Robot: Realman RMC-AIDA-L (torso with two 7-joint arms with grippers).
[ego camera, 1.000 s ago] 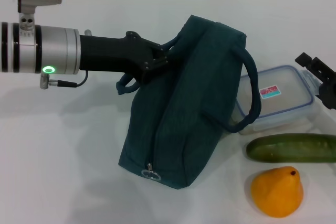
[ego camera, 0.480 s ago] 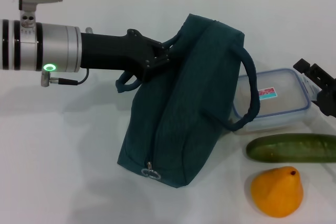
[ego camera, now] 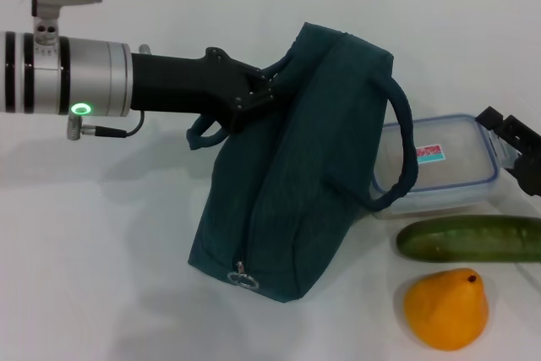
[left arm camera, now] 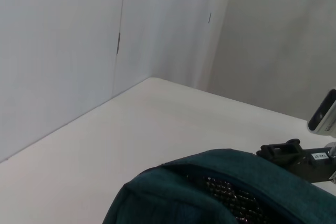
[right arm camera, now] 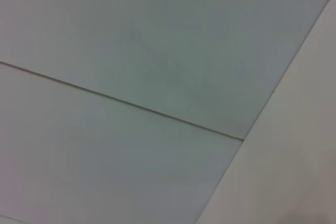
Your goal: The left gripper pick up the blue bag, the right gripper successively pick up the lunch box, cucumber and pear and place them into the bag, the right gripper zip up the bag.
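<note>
The left gripper (ego camera: 254, 95), a black two-fingered claw on a thick silver wrist, is clamped on the rim of the large dark teal-blue fabric bag (ego camera: 296, 183), which leans on the white desk (ego camera: 101, 234) with its silver zipper ring (ego camera: 243, 277) low at the near end. The right gripper (ego camera: 517, 148), a black claw at the right edge, sits at the far end of the shallow clear plastic lunch box (ego camera: 439, 166) just beside the bag; whether it is wide or narrow I cannot tell. Nearer lie the long dark green cucumber (ego camera: 469, 238) and the orange-yellow pear (ego camera: 445, 309).

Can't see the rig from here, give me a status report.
Left gripper shut on blue bag rim. Right gripper at lunch box, nothing packed. Nothing blocking.
</note>
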